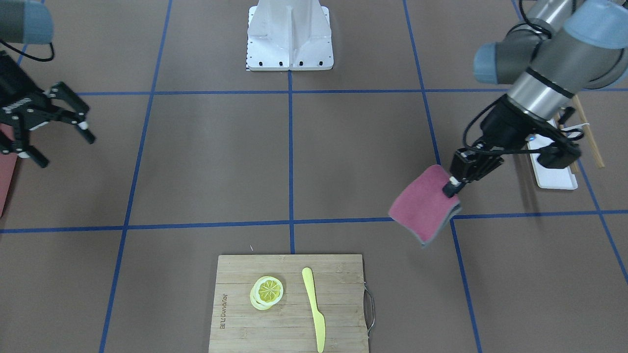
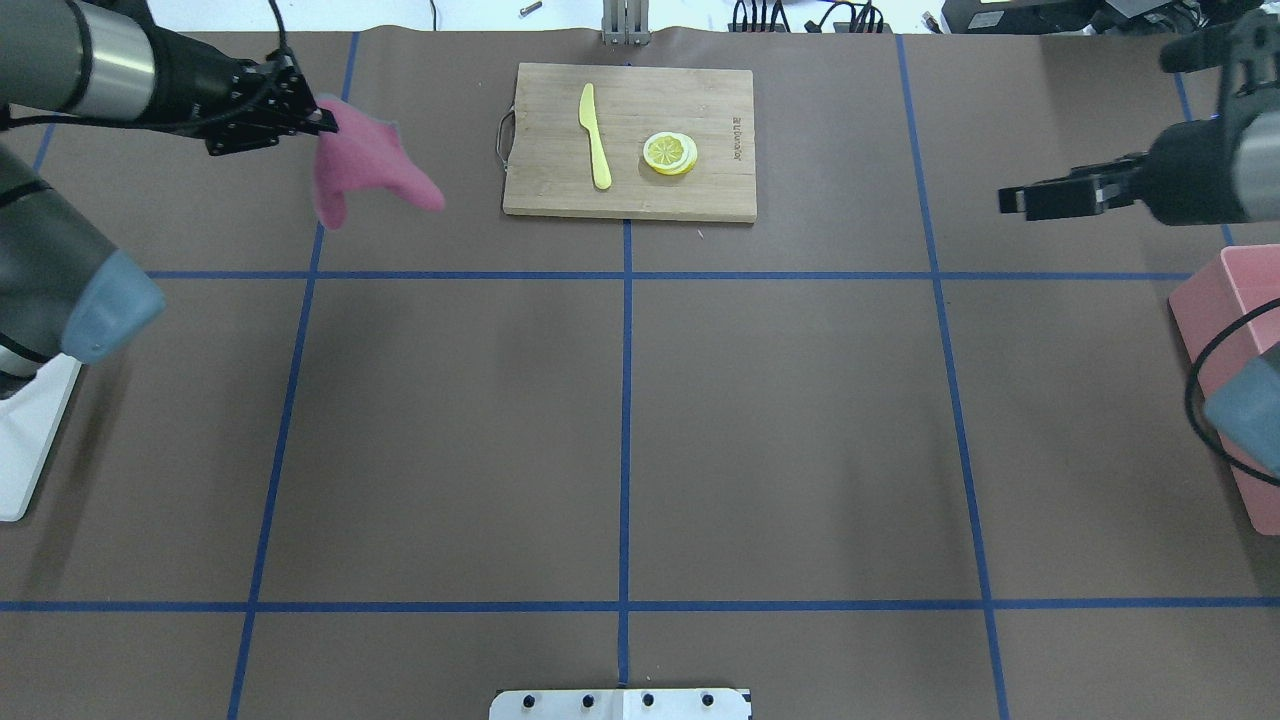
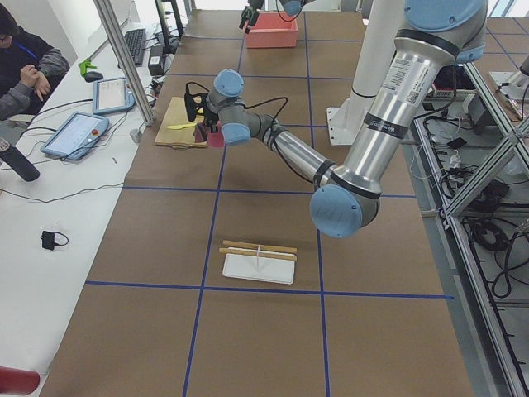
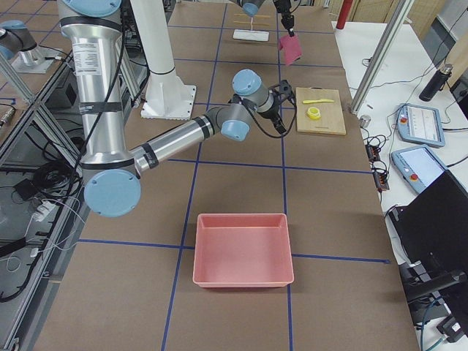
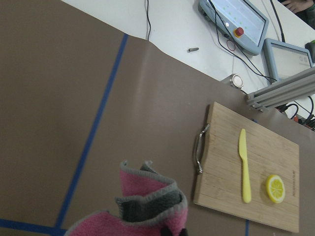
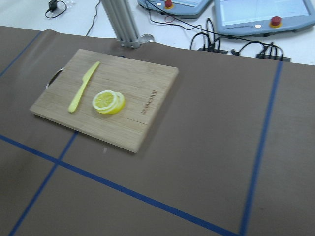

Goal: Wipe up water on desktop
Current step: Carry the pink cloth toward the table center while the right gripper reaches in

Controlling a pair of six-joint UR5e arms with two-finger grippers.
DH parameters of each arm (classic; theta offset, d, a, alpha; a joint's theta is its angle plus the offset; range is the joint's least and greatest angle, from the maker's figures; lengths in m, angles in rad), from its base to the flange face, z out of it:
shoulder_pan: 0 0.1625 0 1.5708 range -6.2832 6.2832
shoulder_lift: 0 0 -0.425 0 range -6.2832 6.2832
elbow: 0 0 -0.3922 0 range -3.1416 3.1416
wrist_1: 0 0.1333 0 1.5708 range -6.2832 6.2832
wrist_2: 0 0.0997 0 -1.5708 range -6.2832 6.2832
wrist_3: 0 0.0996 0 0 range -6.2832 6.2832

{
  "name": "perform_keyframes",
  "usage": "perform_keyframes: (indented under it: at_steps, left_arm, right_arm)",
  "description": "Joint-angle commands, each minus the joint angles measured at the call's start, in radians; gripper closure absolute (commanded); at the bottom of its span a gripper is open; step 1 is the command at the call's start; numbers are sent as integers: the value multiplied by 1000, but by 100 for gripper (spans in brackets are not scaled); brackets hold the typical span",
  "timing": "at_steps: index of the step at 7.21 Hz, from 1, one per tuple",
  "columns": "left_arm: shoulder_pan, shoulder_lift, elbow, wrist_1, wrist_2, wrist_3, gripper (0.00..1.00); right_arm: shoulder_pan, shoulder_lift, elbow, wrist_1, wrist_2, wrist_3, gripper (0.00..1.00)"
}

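**Pink cloth poised over the far-left desktop**

The left gripper (image 2: 325,122) is clamped on one edge of a pink cloth (image 2: 365,175). The cloth hangs from it at the far left, a little left of the cutting board (image 2: 630,140), and appears to be clear of the desktop (image 2: 780,420). The right gripper (image 1: 66,147) hovers at the far right, fingers apart and empty. The brown surface lies directly below the cloth, so the left arm is the nearer. No wet patch can be made out.

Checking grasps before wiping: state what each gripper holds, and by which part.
The left gripper pinches the folded pink cloth with grey backing by one edge, the rest hanging above the brown desktop. The right gripper is open, holding nothing.
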Motion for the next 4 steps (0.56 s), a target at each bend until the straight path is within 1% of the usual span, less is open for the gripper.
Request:
perform_keyframes:
  at_steps: [1,2,3,4]
  left_arm:
    - [82,-109,1,88,90,-116,100]
    - [125,-163,3,149,140,-158,100]
    - [147,-201,4,192,150,-197,100]
    - [153,-222,4,208,150,-242,100]
  right_arm:
    - [-281,128,-5,-3,-302,45,1]
    - [-418,160,-5,-7,-500,44,1]
    - [-514,165,-8,-9,-620,35,1]
    - [-572,185,-23,-12,-697,27,1]
